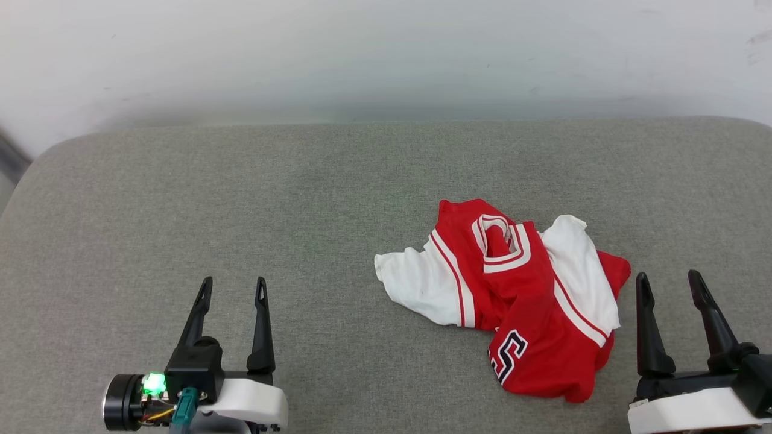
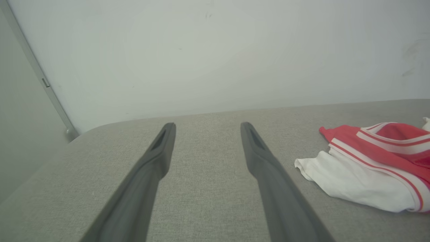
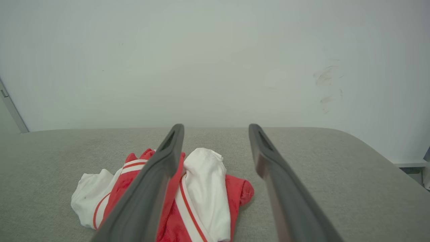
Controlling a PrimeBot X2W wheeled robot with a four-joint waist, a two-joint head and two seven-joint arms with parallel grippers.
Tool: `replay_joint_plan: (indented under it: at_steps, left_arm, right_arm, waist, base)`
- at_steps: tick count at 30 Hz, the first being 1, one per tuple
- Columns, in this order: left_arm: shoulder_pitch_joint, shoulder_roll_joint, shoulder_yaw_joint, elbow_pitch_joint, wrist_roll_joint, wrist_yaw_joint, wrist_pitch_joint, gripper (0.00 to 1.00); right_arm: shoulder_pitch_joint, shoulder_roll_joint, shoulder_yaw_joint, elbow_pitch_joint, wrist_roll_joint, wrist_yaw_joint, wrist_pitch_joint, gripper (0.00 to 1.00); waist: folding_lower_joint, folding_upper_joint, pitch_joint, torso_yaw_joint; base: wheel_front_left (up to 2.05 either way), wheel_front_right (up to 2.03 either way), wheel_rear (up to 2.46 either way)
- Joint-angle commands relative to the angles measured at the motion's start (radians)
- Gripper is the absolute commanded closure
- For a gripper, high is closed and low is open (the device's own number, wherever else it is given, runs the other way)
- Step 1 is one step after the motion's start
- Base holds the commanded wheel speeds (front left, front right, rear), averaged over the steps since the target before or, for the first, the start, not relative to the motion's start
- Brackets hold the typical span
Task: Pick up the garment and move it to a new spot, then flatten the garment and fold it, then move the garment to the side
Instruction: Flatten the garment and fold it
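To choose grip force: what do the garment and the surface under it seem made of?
The garment: soft thin fabric, perhaps polyester; it lies in limp folds. The surface: grey woven upholstery, matte; a fine weave texture shows.

Garment: qty 1, w/ 2 white sleeves. Grippers: qty 2, i.e. left gripper & right gripper; 2 fingers ea., 4 total. Grey padded surface: 1. Green light: 1.

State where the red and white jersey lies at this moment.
In the head view the garment lies crumpled on the grey padded surface, right of centre, close beside the open right gripper and far from the left gripper.
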Motion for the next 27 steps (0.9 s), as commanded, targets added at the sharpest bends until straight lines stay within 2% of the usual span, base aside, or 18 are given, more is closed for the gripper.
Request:
replay_joint_plan:
  at_steps: [1,10,14,16,17,24,26,27]
  left_arm:
    - [0.016,-0.007,0.011,0.000,0.009,-0.008,-0.003,0.00]
    - [0.031,-0.029,0.043,0.013,0.034,-0.042,-0.003,0.00]
    - [-0.011,-0.034,0.050,0.030,0.030,-0.072,-0.003,0.00]
    - [-0.050,-0.025,0.056,0.041,0.033,-0.094,-0.002,0.00]
    - [-0.134,0.000,0.067,0.050,0.041,-0.128,-0.002,0.00]
    - [-0.363,0.063,0.073,0.082,0.040,-0.224,-0.002,0.00]
    - [-0.428,0.087,0.056,0.120,0.045,-0.254,-0.002,0.00]
    - [-0.558,0.118,-0.001,0.186,0.049,-0.289,0.043,0.00]
  right_arm:
    - [0.013,0.002,0.002,0.003,0.005,0.000,-0.002,0.00]
    - [0.020,0.002,0.006,0.010,0.009,0.000,-0.002,0.00]
    - [0.019,0.002,0.003,0.008,0.009,0.000,-0.002,0.00]
    - [0.016,0.002,0.003,0.006,0.007,0.000,-0.002,0.00]
    - [0.007,0.002,0.003,0.003,0.003,0.000,-0.002,0.00]
    - [-0.021,0.002,0.016,-0.006,0.000,0.000,-0.002,0.00]
    - [-0.030,0.002,0.017,-0.009,-0.001,0.000,-0.002,0.00]
    - [-0.044,0.002,0.012,-0.014,0.000,0.000,-0.002,0.00]
  waist:
    - [0.0001,0.0000,-0.001,0.000]
    - [0.0001,0.0000,-0.011,-0.002]
    - [0.0001,0.0000,-0.012,0.001]
    - [0.0001,0.0000,-0.010,0.003]
    - [0.0001,0.0000,-0.004,0.004]
    - [0.0001,0.0000,0.037,-0.018]
    - [0.0001,0.0000,0.051,-0.026]
    - [0.0001,0.0000,0.086,-0.037]
  base:
    - [0.00,0.00,0.00]
    - [0.00,0.00,0.00]
    - [0.00,0.00,0.00]
    - [0.00,0.00,0.00]
    - [0.00,0.00,0.00]
    - [0.00,0.00,0.00]
    - [0.00,0.00,0.00]
    - [0.00,0.00,0.00]
